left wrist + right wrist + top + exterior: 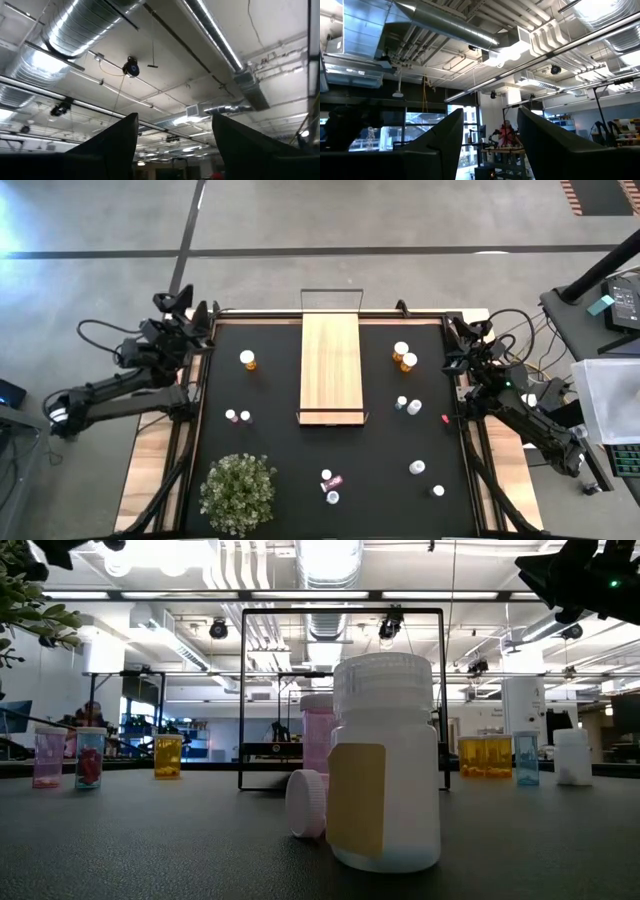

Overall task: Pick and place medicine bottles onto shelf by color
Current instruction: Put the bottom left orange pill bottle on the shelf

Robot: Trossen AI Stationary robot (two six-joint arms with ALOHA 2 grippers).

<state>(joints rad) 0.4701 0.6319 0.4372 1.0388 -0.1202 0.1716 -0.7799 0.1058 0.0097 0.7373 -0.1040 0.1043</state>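
bottles: small white-capped medicine bottles [247, 359] scattered on the black mat [270, 430], none on the shelf. Orange-bodied one left of the shelf, orange pair [404, 356] right of it near the far end, small pair [237, 416] on the left, pale ones [408, 405] on the right, more at the near edge [330, 485].
low view: large white bottle with yellow label [385, 765] closest to the camera, a smaller one lying on its side [306, 803] touching or just beside it; pink and amber ones farther back.
shelf: long light-wood board with thin wire end rails [331, 367], mid-table toward the far edge, bare.
plant: bushy green plant [238, 490], near-left corner, not a target.
left gripper [175, 135]: parked at far-left table corner, raised toward the ceiling, fingers spread wide, nothing between them.
right gripper [490, 132]: parked at far-right corner, also raised, fingers apart, empty.
step: judged at the start, no bottle sorted or grasped.
next move: likely an arm swings down over its nearest bottle; orange pair suits the right arm. Upright bottles need a top-down pinch without knocking the neighbour.
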